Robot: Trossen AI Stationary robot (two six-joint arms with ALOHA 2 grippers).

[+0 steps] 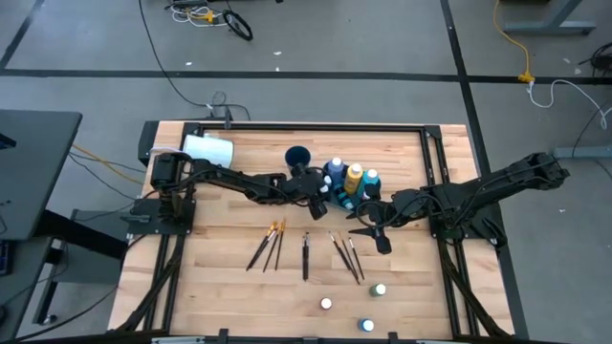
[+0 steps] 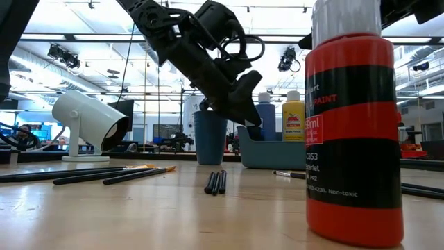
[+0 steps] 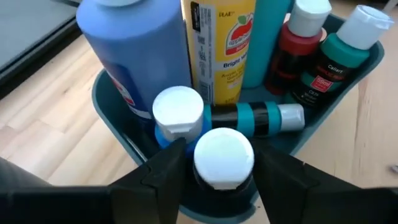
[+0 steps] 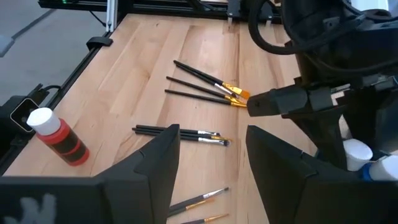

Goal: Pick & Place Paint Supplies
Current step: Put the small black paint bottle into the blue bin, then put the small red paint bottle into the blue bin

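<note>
A blue-grey bin holds tall blue, yellow and teal bottles, small red and teal ones, and a black-and-teal bottle lying on its side. My left gripper is open over the bin's near corner. Its fingers flank an upright white-capped bottle that stands in the bin beside a small blue bottle. My right gripper hangs open above the table, to the right of the brushes, with nothing between its fingers. Paintbrushes lie flat on the wood. My left gripper's fingers stand on either side of the white cap, coming from above at a slant. One finger lies close against the cap; whether it touches, I cannot tell. A narrow gap shows at the other finger. The bottle stands upright in the bin.
A white cylinder lies at the far left, a dark blue cup to the left of the bin. More brush groups lie mid-table. Small bottles stand near the front edge, one of them red.
</note>
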